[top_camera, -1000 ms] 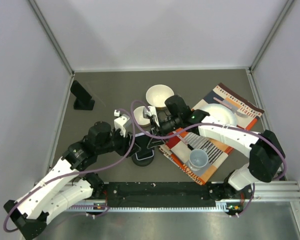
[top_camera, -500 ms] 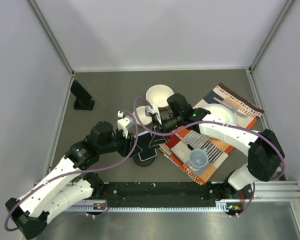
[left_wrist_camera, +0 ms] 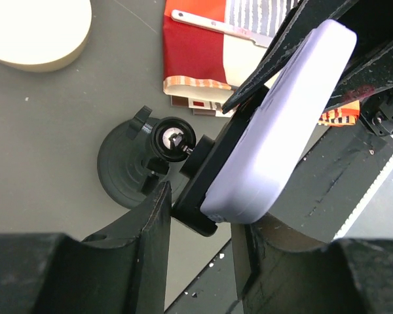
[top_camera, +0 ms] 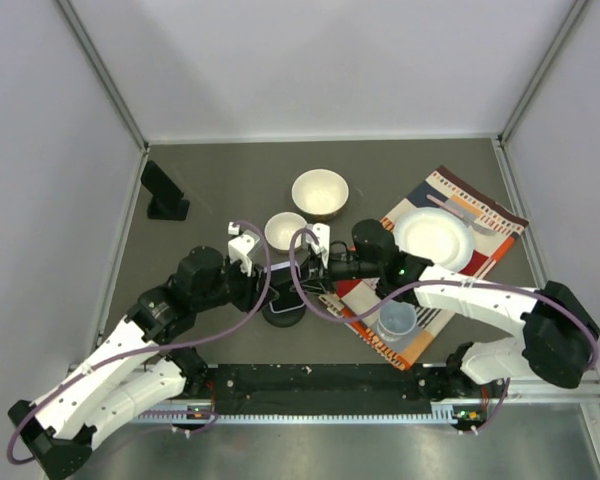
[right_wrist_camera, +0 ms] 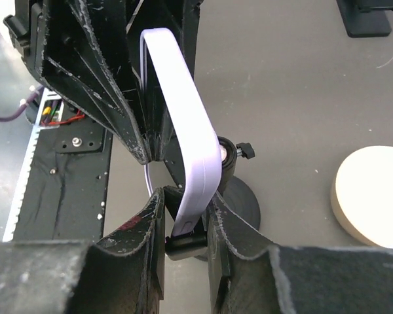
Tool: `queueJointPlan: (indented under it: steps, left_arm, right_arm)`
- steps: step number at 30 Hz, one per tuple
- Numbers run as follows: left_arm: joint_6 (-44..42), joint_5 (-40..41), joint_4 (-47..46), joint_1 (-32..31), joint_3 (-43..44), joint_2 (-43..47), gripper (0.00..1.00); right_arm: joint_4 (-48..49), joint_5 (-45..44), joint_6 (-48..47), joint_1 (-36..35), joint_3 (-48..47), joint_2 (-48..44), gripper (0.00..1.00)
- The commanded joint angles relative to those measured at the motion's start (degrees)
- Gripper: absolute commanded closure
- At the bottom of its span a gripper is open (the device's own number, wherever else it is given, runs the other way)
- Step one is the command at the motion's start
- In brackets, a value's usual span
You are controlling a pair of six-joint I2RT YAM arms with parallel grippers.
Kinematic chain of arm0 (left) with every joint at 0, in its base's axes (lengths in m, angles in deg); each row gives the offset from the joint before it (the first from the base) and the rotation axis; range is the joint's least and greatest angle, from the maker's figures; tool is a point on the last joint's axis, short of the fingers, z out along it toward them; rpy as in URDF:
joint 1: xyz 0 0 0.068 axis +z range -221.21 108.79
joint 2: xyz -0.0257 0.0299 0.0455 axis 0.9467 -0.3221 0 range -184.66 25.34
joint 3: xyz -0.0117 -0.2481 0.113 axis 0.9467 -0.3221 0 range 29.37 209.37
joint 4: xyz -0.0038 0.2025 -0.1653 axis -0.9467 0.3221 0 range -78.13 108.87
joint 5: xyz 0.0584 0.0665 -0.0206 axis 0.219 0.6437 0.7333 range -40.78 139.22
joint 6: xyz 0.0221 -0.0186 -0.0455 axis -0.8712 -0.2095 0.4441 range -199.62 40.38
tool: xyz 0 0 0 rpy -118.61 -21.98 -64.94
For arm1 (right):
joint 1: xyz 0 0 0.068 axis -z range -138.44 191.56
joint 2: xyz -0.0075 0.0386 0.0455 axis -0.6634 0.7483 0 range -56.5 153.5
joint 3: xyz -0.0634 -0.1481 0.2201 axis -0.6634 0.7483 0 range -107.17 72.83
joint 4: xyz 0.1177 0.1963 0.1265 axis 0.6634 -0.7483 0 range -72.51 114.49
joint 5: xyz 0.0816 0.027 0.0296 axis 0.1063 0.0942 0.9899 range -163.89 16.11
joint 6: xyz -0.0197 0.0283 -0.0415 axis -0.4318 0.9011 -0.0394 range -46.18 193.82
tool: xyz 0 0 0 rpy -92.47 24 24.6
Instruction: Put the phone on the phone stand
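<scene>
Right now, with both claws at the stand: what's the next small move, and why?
Likely: the right claw opens to let go of the phone, then grips again. It pinches the phone's edge, the phone lies along the cradle but I can't confirm it's seated, and the left claw flanks both.

I get bright, even light from above with soft shadows; in both wrist views the near black gripper fingers (left_wrist_camera: 144,261) look blurred.

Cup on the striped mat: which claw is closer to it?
Right. The right claw sits just left of the cup, at the phone; the left claw is farther left.
</scene>
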Motion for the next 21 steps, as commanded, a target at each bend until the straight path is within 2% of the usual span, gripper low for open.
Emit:
queueJointPlan:
  steps: [1, 2, 3, 6, 10, 16, 19, 20, 21]
  left_arm:
    - [3.65, -2.17, -6.53, 0.70, -2.97, 2.43, 1.00]
    - [3.73, -3.25, -6.62, 0.70, -2.97, 2.17, 1.00]
    - [3.56, -3.87, -6.54, 0.70, -2.97, 2.08, 1.00]
    - [3.30, -3.53, -6.62, 0.78, -3.50, 2.07, 1.00]
    - [1.98, -4.23, -7.50, 0.79, -3.85, 3.13, 1.00]
    - [-1.27, -4.05, -6.19, 0.79, -2.89, 3.92, 1.00]
    - [-1.02, -4.05, -5.57, 0.79, -2.10, 3.31, 1.00]
    - [-0.32, -2.92, -4.44, 0.79, -1.22, 2.87, 1.00]
    - [0.48, -2.65, -3.91, 0.87, -0.87, 1.91, 0.93]
  right_arm:
    - [13.11, 0.55, 5.17, -1.19, -1.62, 4.23, 1.00]
    - [9.53, 3.20, 5.87, -0.49, -3.04, 5.12, 0.97]
    - [7.76, 9.05, 7.36, 0.12, -4.18, 6.09, 0.82]
    - [5.46, 18.04, 10.62, 2.15, -5.86, 8.73, 0.57]
    - [0.89, 21.23, 9.31, 2.77, -7.27, 10.75, 0.49]
    - [4.13, 24.66, 11.76, 3.82, -6.83, 11.63, 0.50]
    - [2.12, 27.57, 11.94, 4.17, -8.85, 14.00, 0.68]
    - [2.03, 28.44, 11.94, 4.26, -9.11, 14.71, 0.81]
    - [1.85, 28.36, 12.03, 4.26, -9.64, 14.97, 0.88]
